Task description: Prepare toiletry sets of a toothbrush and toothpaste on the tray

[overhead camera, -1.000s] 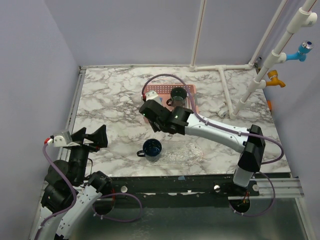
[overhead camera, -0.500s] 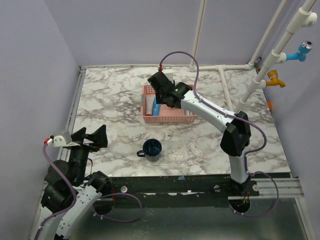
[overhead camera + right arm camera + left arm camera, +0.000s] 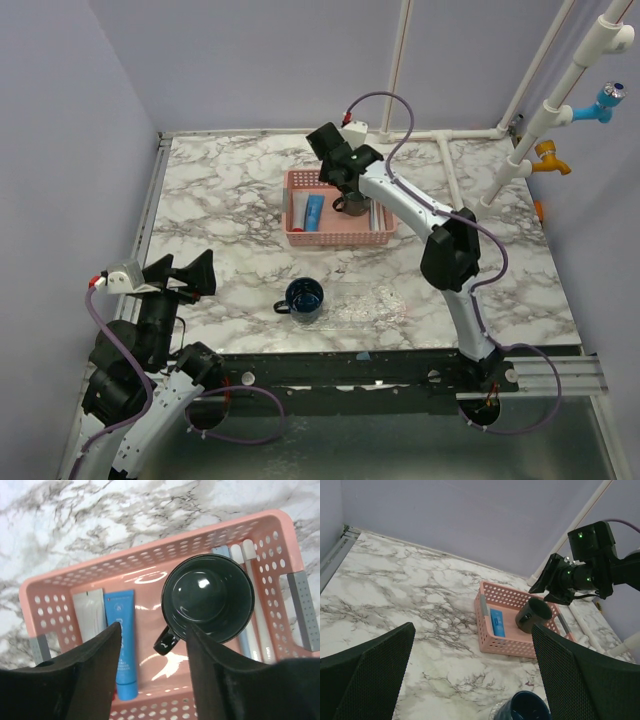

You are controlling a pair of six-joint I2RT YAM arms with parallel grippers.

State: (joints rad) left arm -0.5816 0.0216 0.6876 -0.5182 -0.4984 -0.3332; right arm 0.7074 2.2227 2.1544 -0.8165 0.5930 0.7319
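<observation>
My right gripper (image 3: 154, 630) hangs open over the pink basket (image 3: 338, 236). The handle of the dark green mug (image 3: 207, 596) lies between its fingers, untouched as far as I can see. A blue toothpaste tube (image 3: 121, 640) lies left of the mug. The light-blue toothbrush (image 3: 244, 642) lies to the mug's right, partly hidden under it. The navy mug (image 3: 304, 297) stands at the left end of the clear tray (image 3: 378, 306). Near the table's front left, my left gripper (image 3: 186, 272) stands open and holds nothing.
A white toothbrush (image 3: 261, 625) and a white toothpaste tube also lie in the basket. White pipes (image 3: 452, 170) run along the back and right of the marble table. The purple walls stand close at the left and rear.
My right arm has swung from the middle of the table back over the basket, and its jaws have spread wider. The left arm has not moved.
</observation>
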